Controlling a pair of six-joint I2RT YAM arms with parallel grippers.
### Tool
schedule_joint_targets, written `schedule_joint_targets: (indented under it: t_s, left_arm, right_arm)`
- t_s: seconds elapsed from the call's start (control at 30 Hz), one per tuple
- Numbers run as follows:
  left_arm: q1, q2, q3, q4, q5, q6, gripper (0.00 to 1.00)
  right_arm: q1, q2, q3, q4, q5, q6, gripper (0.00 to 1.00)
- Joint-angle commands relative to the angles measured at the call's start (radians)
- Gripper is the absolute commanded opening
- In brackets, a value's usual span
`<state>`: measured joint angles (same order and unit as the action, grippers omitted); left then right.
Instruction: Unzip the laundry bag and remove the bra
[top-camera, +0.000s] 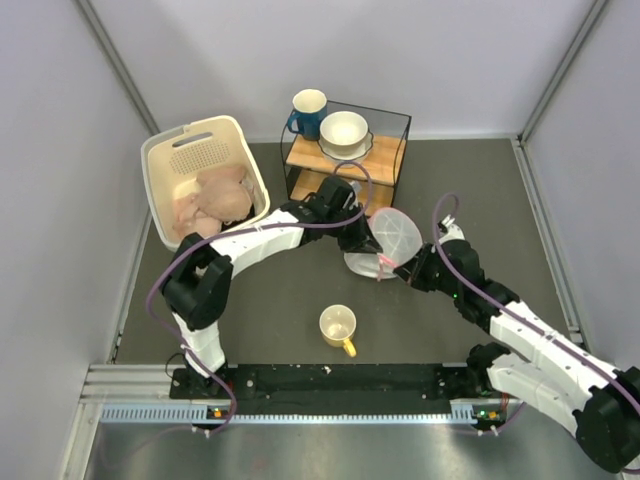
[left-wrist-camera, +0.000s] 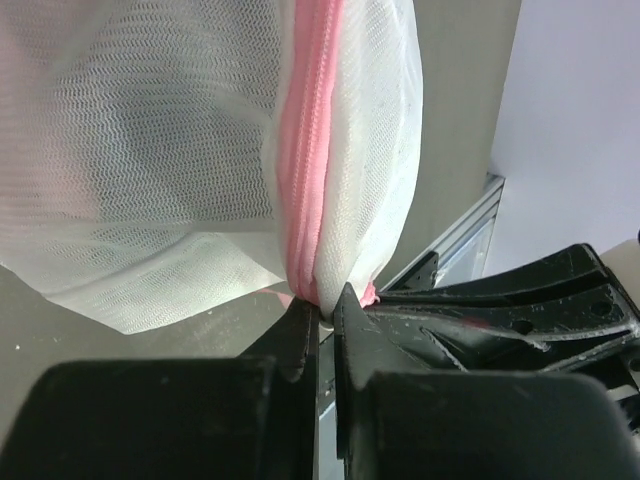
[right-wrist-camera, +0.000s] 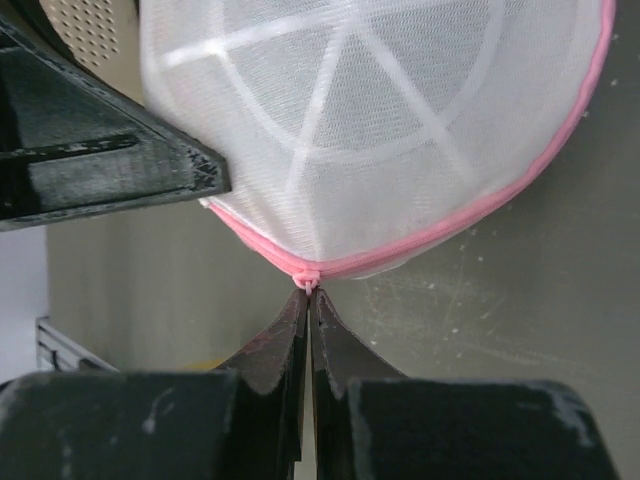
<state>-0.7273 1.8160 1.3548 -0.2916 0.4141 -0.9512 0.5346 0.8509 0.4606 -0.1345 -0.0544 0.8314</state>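
The laundry bag (top-camera: 397, 233), a white mesh dome with a pink zip rim, is held tilted up off the table in the middle. My left gripper (top-camera: 371, 246) is shut on the bag's rim, pinching mesh and pink zip (left-wrist-camera: 308, 150) between its fingertips (left-wrist-camera: 325, 303). My right gripper (top-camera: 393, 266) is shut on the small pink zip pull (right-wrist-camera: 307, 279) at the bag's lower edge (right-wrist-camera: 380, 150). The two grippers sit close together, and each shows in the other's wrist view. The zip looks closed along the rim that shows. The bra is hidden.
A cream slotted basket (top-camera: 180, 160) with pale peach cloths (top-camera: 215, 195) stands at the back left. A black wire shelf (top-camera: 390, 150) behind the bag carries a white bowl (top-camera: 343, 130) and a blue mug (top-camera: 305, 110). A yellow mug (top-camera: 338, 327) stands near the front.
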Motion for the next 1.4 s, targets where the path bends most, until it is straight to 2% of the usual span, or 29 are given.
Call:
schedule_joint_targets:
  t_s: [0.0,0.1,0.23,0.33,0.53,0.67,0.7,0.83,0.97,1.07,1.37]
  left_arm:
    - [0.038,-0.015,0.03,-0.019,0.021,0.066,0.0]
    - [0.074,-0.056,0.029,-0.058,0.071,0.136,0.0]
    - [0.083,-0.054,0.084,-0.11,0.156,0.244,0.0]
    - [0.069,0.035,0.193,-0.116,0.201,0.246,0.0]
    - [0.031,0.132,0.424,-0.244,0.114,0.316,0.0]
    - [0.032,0.137,0.506,-0.326,0.063,0.351,0.46]
    - [0.031,0.126,0.5,-0.349,0.046,0.356,0.64]
    - [0.031,-0.025,0.357,-0.324,0.008,0.33,0.85]
    - [0.029,-0.121,0.167,-0.252,0.078,0.266,0.85]
    - [0.022,-0.136,0.09,-0.178,0.13,0.218,0.84]
    - [-0.03,-0.055,0.095,-0.021,0.173,0.092,0.82]
  right_arm:
    - [-0.03,-0.03,0.062,-0.103,0.018,-0.184,0.0]
    - [-0.166,-0.091,0.026,-0.143,-0.019,-0.23,0.0]
    - [-0.194,-0.122,0.038,-0.172,-0.12,-0.284,0.0]
    - [-0.127,-0.156,0.062,-0.177,-0.119,-0.272,0.0]
    - [0.025,-0.223,0.151,-0.244,-0.053,-0.201,0.0]
    - [0.067,-0.21,0.167,-0.243,-0.001,-0.134,0.0]
    - [0.065,-0.202,0.159,-0.241,0.02,-0.105,0.0]
    - [0.067,-0.15,0.122,-0.171,0.041,-0.077,0.0]
    - [0.065,-0.113,0.11,-0.128,0.025,-0.071,0.0]
    - [0.065,-0.104,0.102,-0.116,0.013,-0.074,0.0]
    - [0.065,-0.105,0.09,-0.106,-0.009,-0.095,0.0]
